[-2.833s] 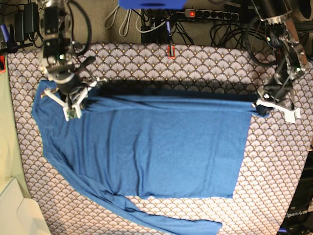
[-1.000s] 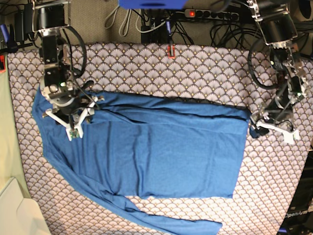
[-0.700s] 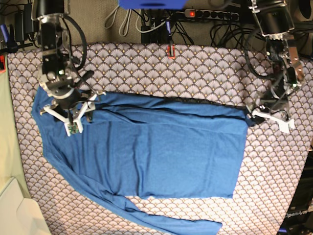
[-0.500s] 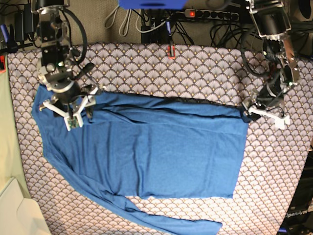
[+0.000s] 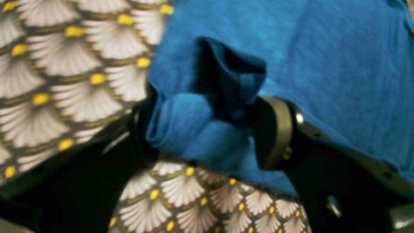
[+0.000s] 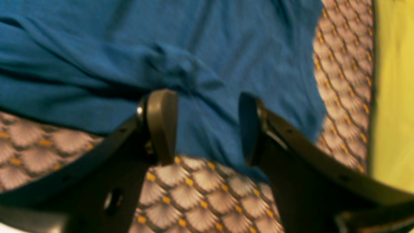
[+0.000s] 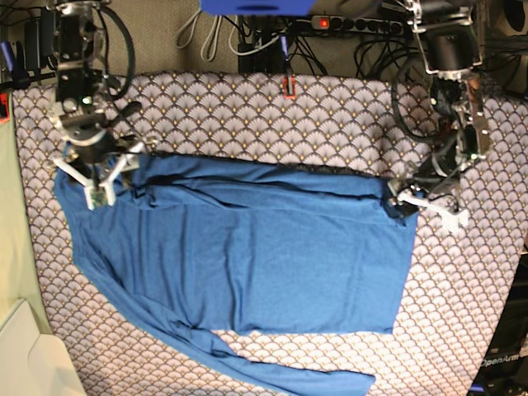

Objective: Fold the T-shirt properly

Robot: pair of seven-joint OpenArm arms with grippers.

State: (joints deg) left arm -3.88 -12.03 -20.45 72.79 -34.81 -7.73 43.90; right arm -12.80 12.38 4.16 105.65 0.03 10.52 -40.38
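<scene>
we see the t-shirt (image 7: 247,256) spread flat on the tabletop (image 7: 330,115). the left claw (image 5: 207,129) is open around a bunched fold at its hem corner. the right claw (image 6: 200,126) stands spread over the opposite top corner. a power strip (image 7: 346,25) lies beyond the tabletop.

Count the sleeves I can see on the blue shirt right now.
1. On the plain blue long-sleeved knit T-shirt, one sleeve trails along the near edge in the base view; the other may be folded under.
</scene>
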